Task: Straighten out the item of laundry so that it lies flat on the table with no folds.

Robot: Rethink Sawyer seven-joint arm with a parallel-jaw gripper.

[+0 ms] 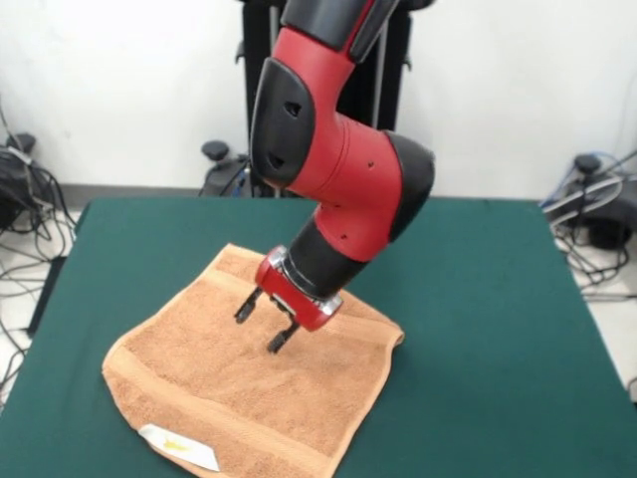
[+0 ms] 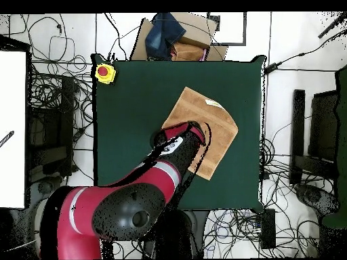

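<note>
front: looked across the table (image 1: pixel 498 299), close, slightly downward
overhead: looked straight down, farther
shared: table (image 2: pixel 135 101), towel (image 1: pixel 239 388)

Behind the tabletop (image 1: pixel 498 299) you see a plain white wall (image 1: pixel 129 90) meeting a pale floor (image 1: pixel 20 269) at a grey baseboard (image 1: pixel 139 186). Black cables (image 1: pixel 25 214) trail over the floor at both sides. From above, your floor is white tile with dark seams, strewn with more cable. A yellow box with a red button (image 2: pixel 104 72) sits at one tabletop corner. Cardboard boxes (image 2: pixel 196 42) with blue cloth (image 2: pixel 165 34) on them stand past the far edge. A white panel (image 2: pixel 13 128) lies on one side and dark equipment (image 2: pixel 318 139) on the other.
</note>
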